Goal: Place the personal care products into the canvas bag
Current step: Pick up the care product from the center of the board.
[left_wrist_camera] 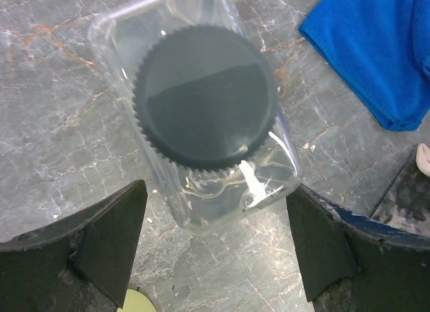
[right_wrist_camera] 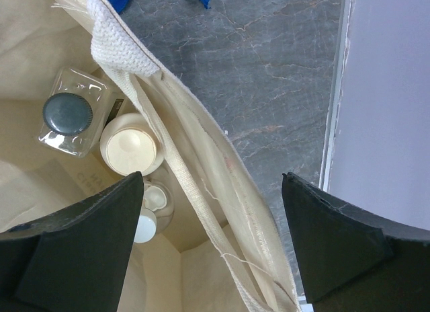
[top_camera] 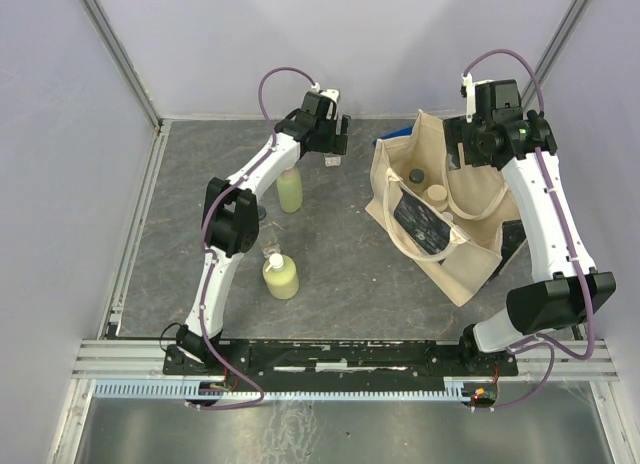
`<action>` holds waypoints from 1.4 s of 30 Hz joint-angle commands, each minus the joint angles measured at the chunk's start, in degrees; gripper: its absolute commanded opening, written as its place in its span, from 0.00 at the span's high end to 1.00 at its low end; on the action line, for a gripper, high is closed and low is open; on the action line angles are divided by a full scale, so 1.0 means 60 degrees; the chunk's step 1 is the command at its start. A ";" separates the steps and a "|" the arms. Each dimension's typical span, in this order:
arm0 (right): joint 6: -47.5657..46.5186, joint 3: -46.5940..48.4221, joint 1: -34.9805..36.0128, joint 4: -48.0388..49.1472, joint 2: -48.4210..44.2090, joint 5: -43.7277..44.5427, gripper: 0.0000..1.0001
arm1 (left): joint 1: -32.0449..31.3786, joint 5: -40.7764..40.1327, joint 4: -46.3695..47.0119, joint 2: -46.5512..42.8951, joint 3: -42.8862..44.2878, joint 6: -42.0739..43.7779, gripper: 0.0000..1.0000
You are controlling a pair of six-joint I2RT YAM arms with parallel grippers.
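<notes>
**Left claw poised over a clear bottle, bag waiting to the right**

The grey marbled table (top_camera: pixel 340 274) sits inside pale walls. The canvas bag (top_camera: pixel 455 264) stands open at the right of the table. The right gripper (right_wrist_camera: pixel 211 184) hangs above the bag's rim, its fingers spread wide with nothing between them. A blue cloth (left_wrist_camera: pixel 376 50) lies behind the bag and is no part of the job.

Already in the bag are a beige jar (right_wrist_camera: pixel 131 145) and a bagged clear bottle (right_wrist_camera: pixel 67 113), side by side. Something small and white-capped sits beneath them, too hidden to name.

Two yellow-green bottles (top_camera: pixel 290 189) stand on the table near the left arm, well apart from the bag.

The step in hand appears to be the pick of the clear black-capped bottle (left_wrist_camera: pixel 205 103). It stands upright on the table near the blue cloth. The left gripper (left_wrist_camera: pixel 215 191) hovers directly above it, released, with a finger to each side and neither touching.

To do this well, the claw should probably come straight down until the fingers pass below the cap. It should clamp the clear body, not the ridged lid. The body looks squarish and is turned askew to the fingers, so a small wrist rotation would let them meet flat faces. The plastic looks slick, so a firm, centred squeeze is safest before lifting.
</notes>
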 commanded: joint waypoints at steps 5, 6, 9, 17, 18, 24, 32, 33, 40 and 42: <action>-0.0011 0.0079 -0.0051 0.0265 -0.0055 -0.0031 0.09 | 0.0027 0.0607 0.0621 -0.1065 -0.0140 -0.0316 0.10; -0.0010 0.0103 -0.0050 0.0266 -0.0022 -0.0053 0.09 | 0.0030 0.0560 0.0717 -0.1016 -0.0052 -0.0414 0.10; 0.0004 0.0124 -0.0054 0.0281 0.0032 -0.0081 0.09 | 0.0017 0.0237 0.0952 -0.0847 0.0239 -0.0596 0.10; 0.0005 0.0045 -0.0050 0.0314 0.0016 -0.0042 0.09 | 0.0006 -0.0707 0.1414 -0.0314 0.0578 -0.0665 0.09; -0.0003 0.0044 -0.0052 0.0309 0.0004 -0.0030 0.09 | 0.0014 -0.0838 0.1422 -0.0246 0.0625 -0.0657 0.09; -0.0010 0.0039 -0.0050 0.0325 -0.0015 0.0024 0.09 | 0.0018 -0.1131 0.1858 0.0065 0.0708 -0.0626 0.12; 0.0041 0.0051 -0.0058 0.0267 0.0000 0.0032 0.09 | 0.0026 -0.1012 0.1723 0.0488 0.1008 -0.0495 0.22; 0.0048 0.0044 -0.0051 0.0267 0.0002 0.0032 0.08 | 0.0021 -0.1021 0.1730 0.0523 0.1001 -0.0495 0.23; 0.0105 0.0043 -0.0050 0.0326 0.0052 -0.0113 0.08 | 0.0018 -0.1023 0.1810 0.0536 0.0975 -0.0472 0.44; 0.0107 0.0043 -0.0051 0.0326 0.0046 -0.0174 0.09 | 0.0028 -0.0983 0.1810 0.0435 0.0910 -0.0399 0.53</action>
